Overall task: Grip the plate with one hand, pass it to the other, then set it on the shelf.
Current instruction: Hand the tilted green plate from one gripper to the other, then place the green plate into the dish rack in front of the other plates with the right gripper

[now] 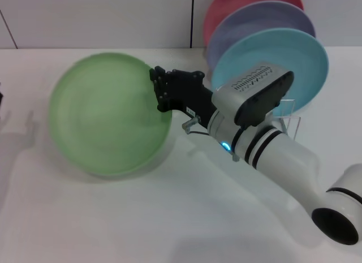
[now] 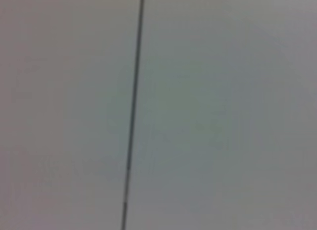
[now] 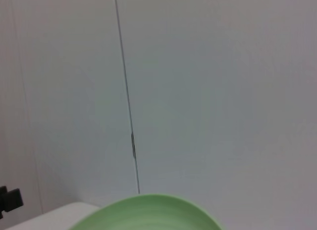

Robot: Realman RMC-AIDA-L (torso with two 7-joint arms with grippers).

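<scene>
Clamped on the right edge of the light green plate (image 1: 107, 113), my right gripper (image 1: 164, 90) holds it tilted up off the white table (image 1: 169, 218). Behind the claw my right arm (image 1: 277, 155) stretches diagonally forward and left, its blue ring lit. Beyond it, the wire rack (image 1: 291, 123) holds turquoise (image 1: 300, 56), lavender (image 1: 254, 22) and red (image 1: 226, 5) plates.

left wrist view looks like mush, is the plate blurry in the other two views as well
Head view: the green plate is smeared, while the right gripper at its rim is sharper, and a soft shadow lies beneath it. Right wrist view: only the plate's rim shows, fairly crisp. Left wrist view: a blurred wall seam, no plate.
</scene>
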